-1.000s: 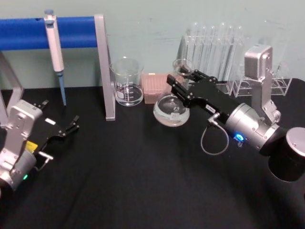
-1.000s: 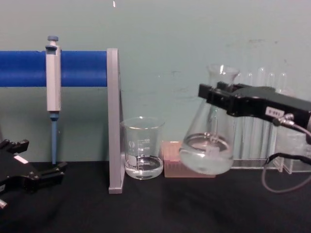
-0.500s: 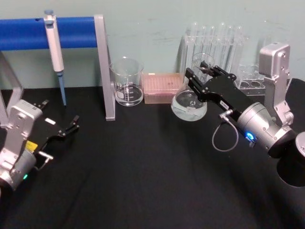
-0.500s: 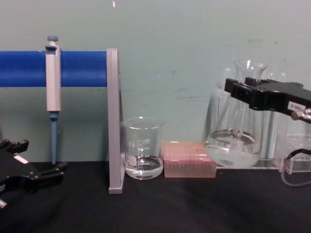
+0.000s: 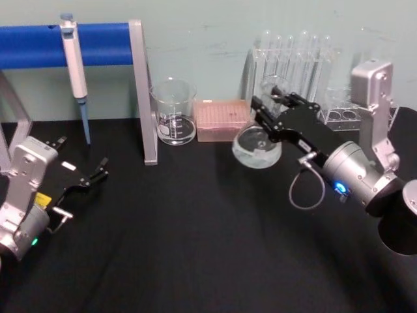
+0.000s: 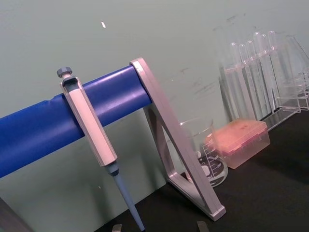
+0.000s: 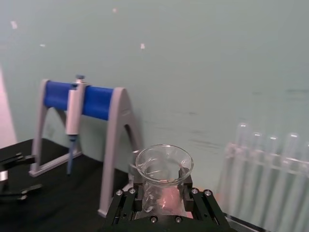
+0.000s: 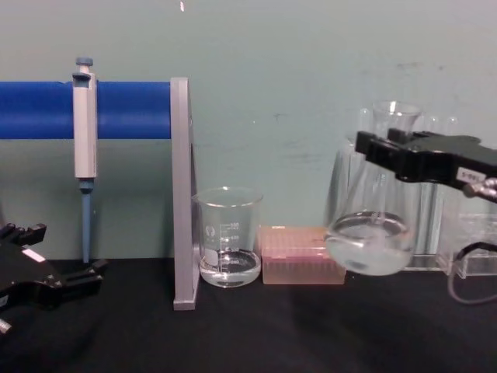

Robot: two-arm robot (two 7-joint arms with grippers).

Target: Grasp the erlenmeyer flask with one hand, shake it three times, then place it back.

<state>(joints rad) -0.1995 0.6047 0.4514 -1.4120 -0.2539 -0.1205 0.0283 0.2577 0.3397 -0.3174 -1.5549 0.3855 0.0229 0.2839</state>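
Right gripper (image 8: 386, 150) clamped on the neck of the erlenmeyer flask (image 8: 369, 237), held aloft before the test tubes (image 5: 296, 62) (left gripper (image 5: 81, 156) idle, open): a wide swing risks striking them or slopping liquid

Glossy glass flask (image 8: 370, 245), matt cloth (image 5: 195, 251)

No legible txt, beaker (image 8: 227, 237) grad. marks blurred, right pincer (image 8: 382, 152) label (image 8: 471, 176) unreadable
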